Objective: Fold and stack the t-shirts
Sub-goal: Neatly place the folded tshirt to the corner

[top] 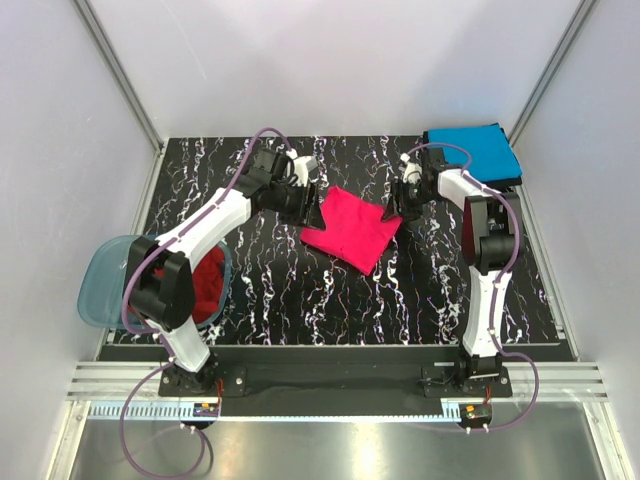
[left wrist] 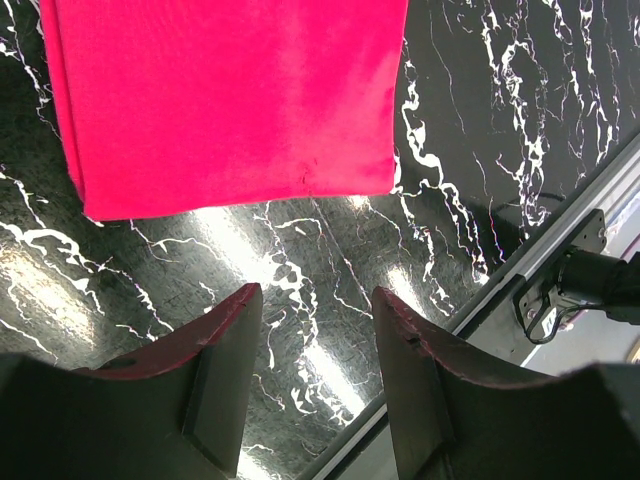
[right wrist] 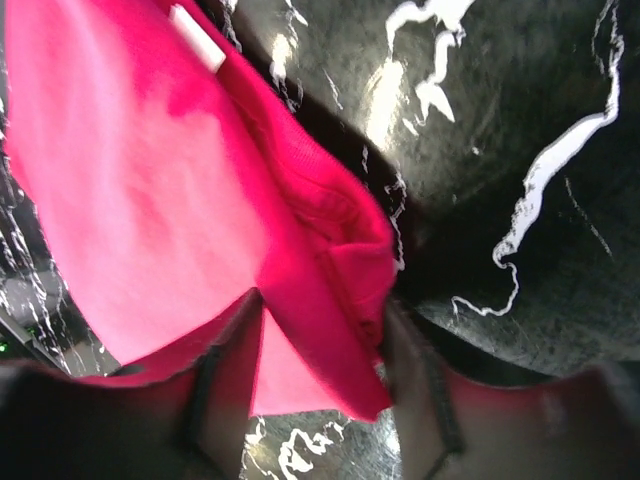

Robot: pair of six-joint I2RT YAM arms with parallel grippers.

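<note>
At the middle of the black marbled table (top: 300, 290), the folded bright pink-red cloth t-shirt (top: 350, 230) is straddled at its right corner by the right pincer (right wrist: 320, 310), a firm grip not being discernible, while the left pincer (left wrist: 315, 300), jaws apart and empty, is held just short of its left edge.

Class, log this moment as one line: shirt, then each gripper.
pink shirt: folded, mid-table | left gripper: open, empty, short of shirt | right gripper: astride shirt edge, grip unclear
</note>
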